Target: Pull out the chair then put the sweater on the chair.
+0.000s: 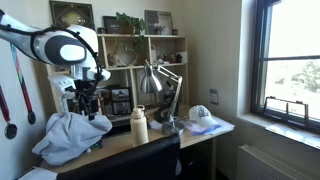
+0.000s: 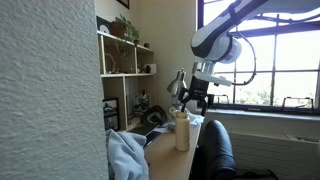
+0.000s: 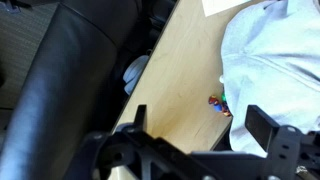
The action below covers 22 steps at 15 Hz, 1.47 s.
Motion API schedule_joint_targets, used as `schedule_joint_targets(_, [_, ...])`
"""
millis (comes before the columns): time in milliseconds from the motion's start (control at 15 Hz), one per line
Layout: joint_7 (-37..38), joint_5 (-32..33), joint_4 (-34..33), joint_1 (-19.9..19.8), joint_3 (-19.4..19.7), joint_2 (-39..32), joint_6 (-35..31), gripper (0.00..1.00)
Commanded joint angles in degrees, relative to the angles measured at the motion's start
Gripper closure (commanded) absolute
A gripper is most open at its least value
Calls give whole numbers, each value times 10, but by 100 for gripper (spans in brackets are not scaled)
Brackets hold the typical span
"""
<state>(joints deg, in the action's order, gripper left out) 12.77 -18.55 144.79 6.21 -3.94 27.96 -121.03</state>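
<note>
The pale blue-grey sweater point(image 1: 68, 136) lies heaped on the wooden desk point(image 1: 150, 134); it also shows in an exterior view point(image 2: 125, 155) and at the right of the wrist view point(image 3: 272, 65). The black chair point(image 1: 130, 160) sits pushed against the desk front; its backrest shows in an exterior view point(image 2: 217, 150) and along the left of the wrist view point(image 3: 60, 80). My gripper point(image 1: 90, 105) hangs open and empty above the desk, just over the sweater's edge; it also shows in an exterior view point(image 2: 196, 98) and in the wrist view point(image 3: 195, 125).
A cream bottle point(image 1: 139, 125) stands mid-desk, also seen in an exterior view point(image 2: 182, 130). A silver desk lamp point(image 1: 152, 78) and a white cap point(image 1: 203, 114) sit further along. Shelves point(image 1: 140, 60) back the desk. A small colourful object point(image 3: 218, 102) lies beside the sweater.
</note>
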Motion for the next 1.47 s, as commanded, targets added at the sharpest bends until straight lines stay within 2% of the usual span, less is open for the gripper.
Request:
schedule_joint_targets(0, [-2,-2,-1,-5,-5,0,2,0])
schedule_joint_targets(267, [14,21,5,-32,3,10,14,0])
schedule_joint_targets(533, [29,51,23,-83,27,15,7,0])
schedule_joint_targets(733, [3,59,27,-115,64,-18,-7,0])
schedule_joint_targets(1000, [-27,63,19,-132,95,-82,-37,0])
schedule_joint_targets(1400, [-8,77,-17,-128,94,-188,-48,0])
